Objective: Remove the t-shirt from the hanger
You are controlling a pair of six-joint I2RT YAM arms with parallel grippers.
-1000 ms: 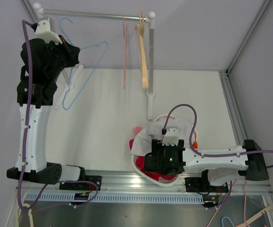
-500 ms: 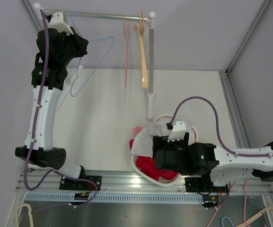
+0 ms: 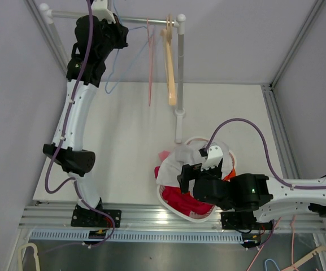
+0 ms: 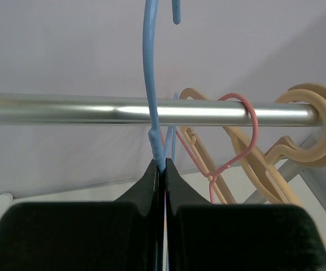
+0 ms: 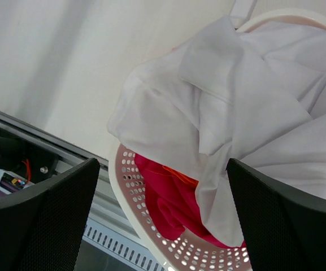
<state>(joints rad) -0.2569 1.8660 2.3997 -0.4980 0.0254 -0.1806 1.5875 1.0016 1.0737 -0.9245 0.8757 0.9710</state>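
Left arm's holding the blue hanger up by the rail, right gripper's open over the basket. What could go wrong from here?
The left gripper pinches the blue hanger with its hook by the rail; I can't tell that it has caught, so a release might drop it. The pink hanger and beige hanger hang close by and might tangle. The white t-shirt drapes over the rim of the basket and could slide out.

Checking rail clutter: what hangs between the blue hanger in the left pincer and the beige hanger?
A pink hanger on the rail, between the blue hanger and the beige hanger; the top view shows it.
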